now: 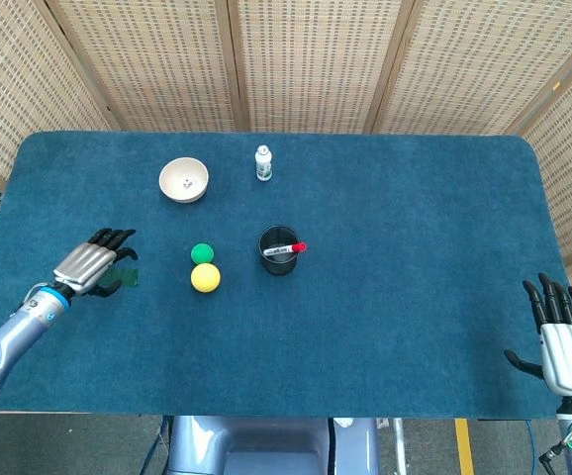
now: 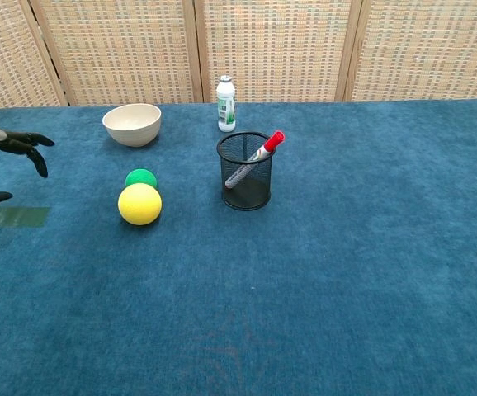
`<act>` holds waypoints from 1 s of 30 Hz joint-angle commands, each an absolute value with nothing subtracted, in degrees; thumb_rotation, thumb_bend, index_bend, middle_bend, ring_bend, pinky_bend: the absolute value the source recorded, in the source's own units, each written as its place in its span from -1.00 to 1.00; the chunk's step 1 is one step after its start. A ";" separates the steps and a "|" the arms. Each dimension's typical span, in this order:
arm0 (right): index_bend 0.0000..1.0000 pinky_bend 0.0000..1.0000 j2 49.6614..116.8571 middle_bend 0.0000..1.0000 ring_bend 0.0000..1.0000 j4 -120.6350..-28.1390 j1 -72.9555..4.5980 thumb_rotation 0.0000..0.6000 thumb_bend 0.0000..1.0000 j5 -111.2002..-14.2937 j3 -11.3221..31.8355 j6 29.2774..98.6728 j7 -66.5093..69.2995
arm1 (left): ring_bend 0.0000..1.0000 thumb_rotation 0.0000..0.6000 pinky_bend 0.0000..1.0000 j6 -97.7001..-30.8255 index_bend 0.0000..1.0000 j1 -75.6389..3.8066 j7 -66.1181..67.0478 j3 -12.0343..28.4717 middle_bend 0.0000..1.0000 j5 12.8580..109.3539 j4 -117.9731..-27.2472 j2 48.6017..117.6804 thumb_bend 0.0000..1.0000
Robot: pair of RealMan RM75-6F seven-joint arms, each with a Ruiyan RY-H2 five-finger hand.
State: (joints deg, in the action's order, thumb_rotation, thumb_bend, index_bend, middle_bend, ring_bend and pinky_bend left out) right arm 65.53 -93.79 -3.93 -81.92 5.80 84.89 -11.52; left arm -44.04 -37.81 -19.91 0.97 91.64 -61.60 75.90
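My left hand [image 1: 90, 264] hovers open over the left part of the blue table, above a dark green patch [image 2: 17, 217]; its fingers [image 2: 24, 144] show at the left edge of the chest view. A yellow ball [image 1: 205, 278] lies to its right, with a smaller green ball [image 1: 202, 253] touching it behind. My right hand [image 1: 562, 343] hovers open at the table's near right corner, holding nothing, far from all objects. A black mesh cup [image 1: 277, 249] near the centre holds a red-capped marker [image 2: 259, 153].
A cream bowl [image 1: 184, 179] and a small white bottle [image 1: 263, 163] stand toward the back of the blue table [image 1: 415, 247]. Woven screens close off the far side.
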 commanded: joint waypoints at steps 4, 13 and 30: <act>-1.00 -1.00 65.57 -1.00 -1.00 -93.65 -4.10 1.00 -1.00 -81.48 5.86 84.54 -11.43 | -1.00 1.00 -1.00 -42.12 -0.34 -39.28 -18.86 0.10 -1.00 90.00 -59.10 78.32 -0.13; -1.00 -1.00 65.78 -1.00 -1.00 -93.46 -4.32 1.00 -1.00 -81.31 5.70 84.17 -11.63 | -1.00 1.00 -1.00 -37.30 -0.34 -41.08 -16.35 0.85 -1.00 85.44 -56.65 80.96 -0.06; -1.00 -1.00 65.74 -1.00 -1.00 -93.27 -4.57 1.00 -1.00 -80.64 5.65 83.62 -11.53 | -1.00 1.00 -1.00 -34.57 -0.34 -42.24 -11.87 0.56 -1.00 81.76 -53.92 83.98 -0.05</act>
State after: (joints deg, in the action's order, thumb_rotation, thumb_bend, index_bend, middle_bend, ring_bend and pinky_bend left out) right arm 65.74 -93.27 -4.57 -80.64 5.65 83.62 -11.53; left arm -34.61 -42.21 -11.90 0.58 81.80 -53.96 83.94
